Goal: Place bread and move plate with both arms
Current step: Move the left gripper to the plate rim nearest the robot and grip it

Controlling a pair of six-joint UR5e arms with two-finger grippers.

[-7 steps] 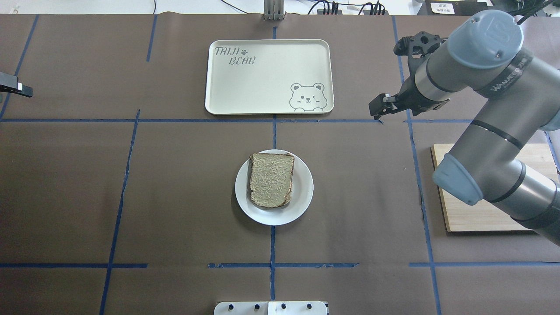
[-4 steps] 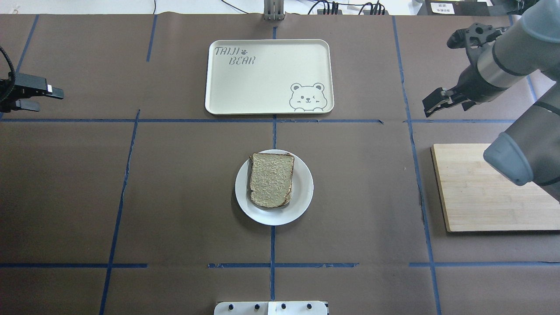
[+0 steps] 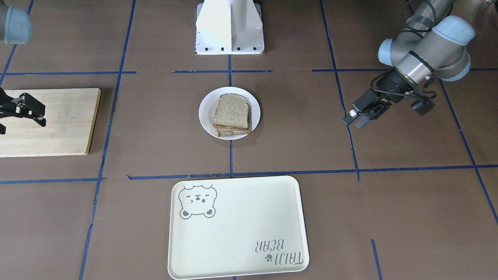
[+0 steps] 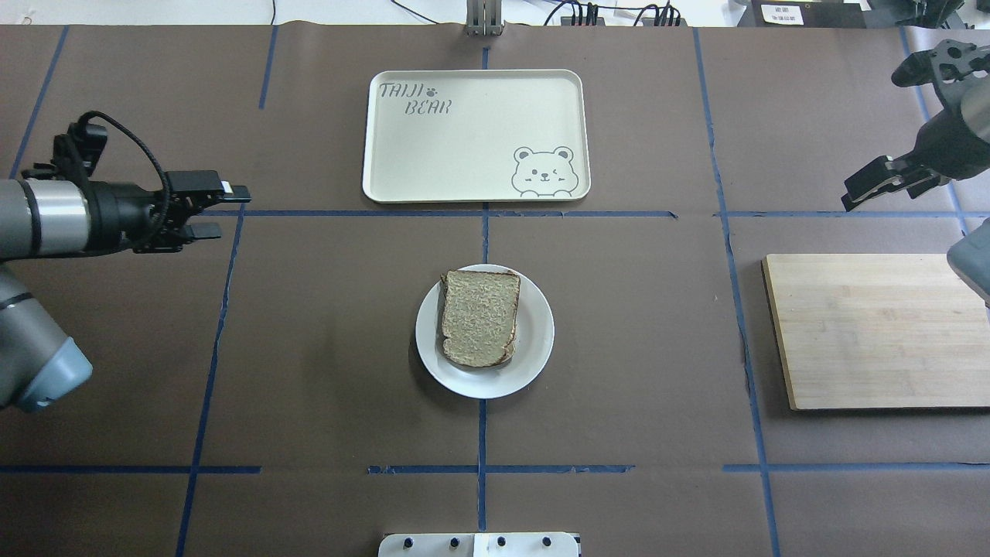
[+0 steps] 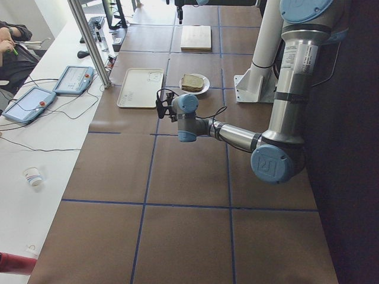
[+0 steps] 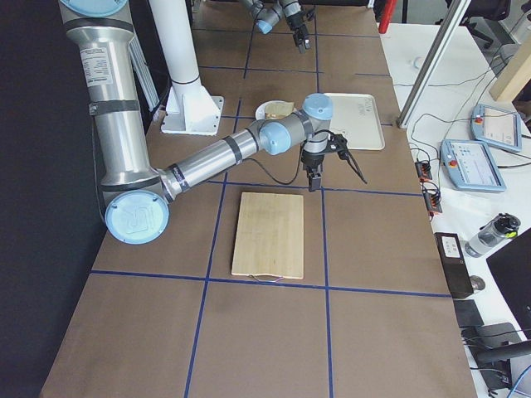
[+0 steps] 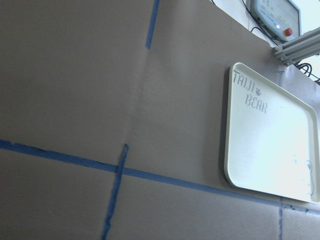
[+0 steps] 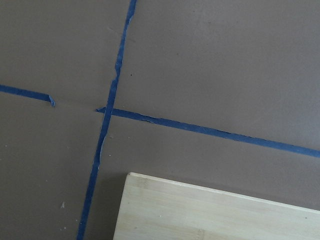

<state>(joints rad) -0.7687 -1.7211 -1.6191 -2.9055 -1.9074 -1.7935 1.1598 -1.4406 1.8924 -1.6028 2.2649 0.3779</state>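
The bread [image 4: 479,317] is a pale slice with a dark crust lying on the small white plate [image 4: 534,363] at the table's centre. In the front-facing view the bread [image 3: 231,112] tops a stack of slices on the plate [image 3: 205,112]. My left gripper [image 4: 224,209] is open and empty, held well left of the plate and pointing toward it; it also shows in the front-facing view [image 3: 355,119]. My right gripper [image 4: 851,195] is open and empty at the far right, above the back edge of the wooden board; the front-facing view shows it too [image 3: 21,127].
A cream tray with a bear drawing [image 4: 476,135] lies beyond the plate; it shows in the left wrist view [image 7: 270,135]. A wooden board [image 4: 866,333] lies at the right, its corner in the right wrist view [image 8: 215,210]. The white pedestal [image 3: 229,27] stands at the near edge.
My left arm has swung in from the left edge toward the centre. My right arm has moved to the right, toward the board. The bread and plate have not moved.
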